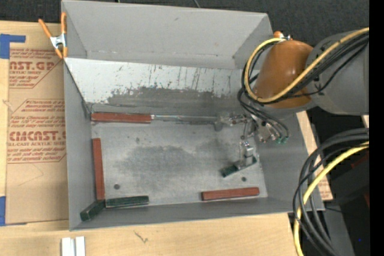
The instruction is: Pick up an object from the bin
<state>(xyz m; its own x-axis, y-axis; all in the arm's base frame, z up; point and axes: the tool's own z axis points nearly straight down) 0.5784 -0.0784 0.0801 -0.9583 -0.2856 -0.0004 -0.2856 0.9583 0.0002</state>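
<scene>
My gripper (247, 156) hangs low over the right part of the bin floor, below the orange wrist cover. A small dark green piece (230, 171) lies just under its tip, slanted, and seems to touch it. I cannot make out whether the piece is held. A flat red bar (231, 193) rests just in front of it, near the front wall. A long tool with a red handle (122, 118) and a thin metal shaft lies along the back wall, its far end close to the gripper's upper body.
A second red bar (97, 168) lies along the left wall. A dark green bar (118, 204) with an angled end sits in the front left corner. The arm and its cables cover the bin's right rim.
</scene>
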